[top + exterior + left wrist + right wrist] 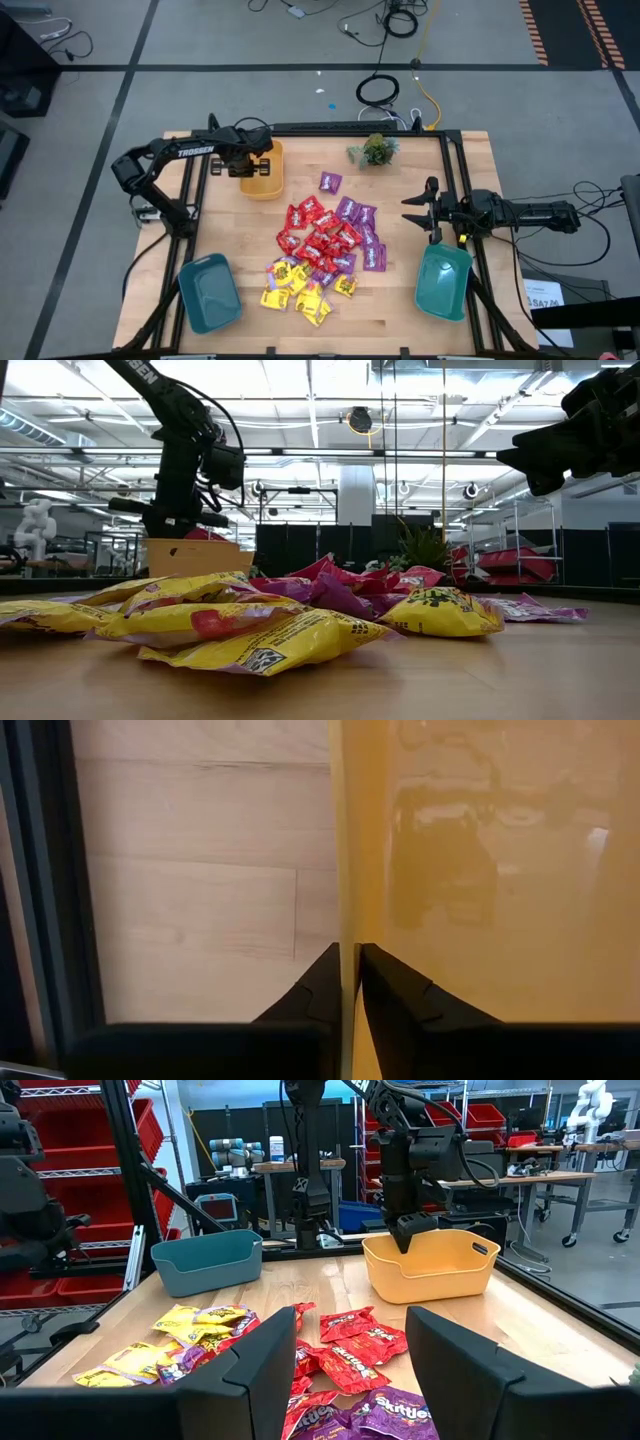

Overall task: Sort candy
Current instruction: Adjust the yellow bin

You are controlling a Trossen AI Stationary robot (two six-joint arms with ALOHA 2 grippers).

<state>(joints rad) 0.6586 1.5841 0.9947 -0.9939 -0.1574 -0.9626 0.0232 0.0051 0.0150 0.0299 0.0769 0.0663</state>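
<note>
Orange plastic bin (263,170), rectangular, open-topped: one wall clamped between the fingers (395,995) of the left gripper (248,166), one dark finger on the outer face, the other inside, with only the thin wall between them. In the right wrist view the same gripper (409,1232) reaches down over the bin's rim (440,1270).

Right gripper (418,210): held above the table edge, touching nothing. Its two fingers (275,1370) stand wide apart, and between and just ahead of them in that arm's own view lies the candy.

Candy, small shiny wrapped packets (325,245), heaped loosely on the wooden tabletop (400,310):
- red packets (312,228), the middle of the heap, directly ahead of the right gripper's open fingers;
- purple packets (362,235), the side of the heap nearest the right gripper, one lone purple packet (330,181) lying apart, nearer the left gripper;
- yellow packets (300,290), the far side of the heap from both grippers; in the low view these yellow packets (250,635) fill the foreground.

Teal plastic bin (443,282), just beside the right gripper. Second teal plastic bin (209,291), well apart from both grippers, beyond the yellow packets.

Small green plant (375,150), between the two grippers at the table's far edge.
</note>
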